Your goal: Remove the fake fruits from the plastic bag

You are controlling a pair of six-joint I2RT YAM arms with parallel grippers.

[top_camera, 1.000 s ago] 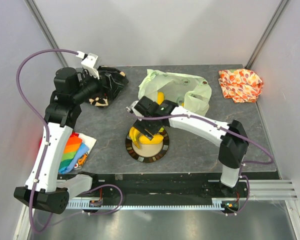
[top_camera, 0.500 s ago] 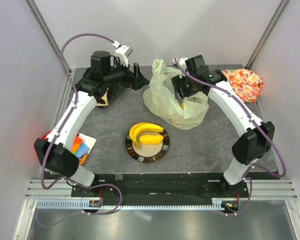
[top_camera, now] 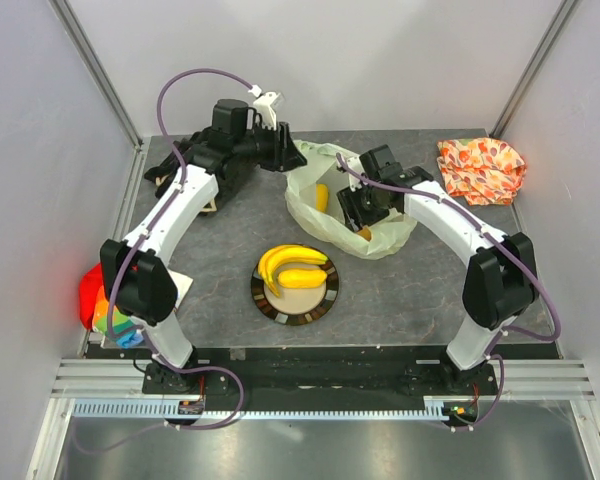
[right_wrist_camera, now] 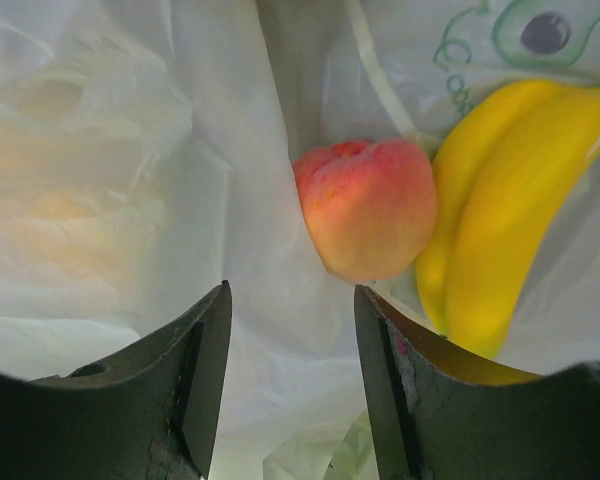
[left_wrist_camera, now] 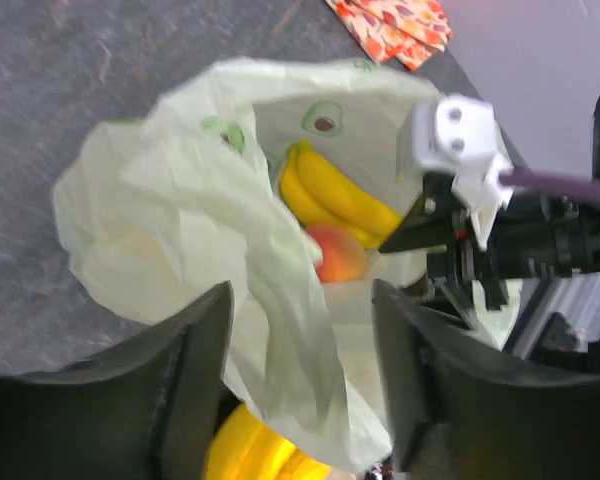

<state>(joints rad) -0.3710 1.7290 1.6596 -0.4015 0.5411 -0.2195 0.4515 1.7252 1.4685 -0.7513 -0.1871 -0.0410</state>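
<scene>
Right now: plastic bag lies on the table with its mouth gaping upward. Inside the bag are a banana bunch and a peach, the peach touching the bananas.

Left gripper is at the bag's back-left rim, fingers closing. A fold of bag film sits in the gap between them; can't tell if either pad touches it.

Right gripper is down in the bag's mouth from the right side, fingers spread. The peach is just ahead of its tips, not gripped.

Out of the bag: a second banana bunch and a yellow oval fruit. Both are on a round plate just in front of the bag.

Orange leaf-print cloth lies right of the bag, apart from it. Rainbow-striped cloth is front-left of the bag, well apart.
</scene>
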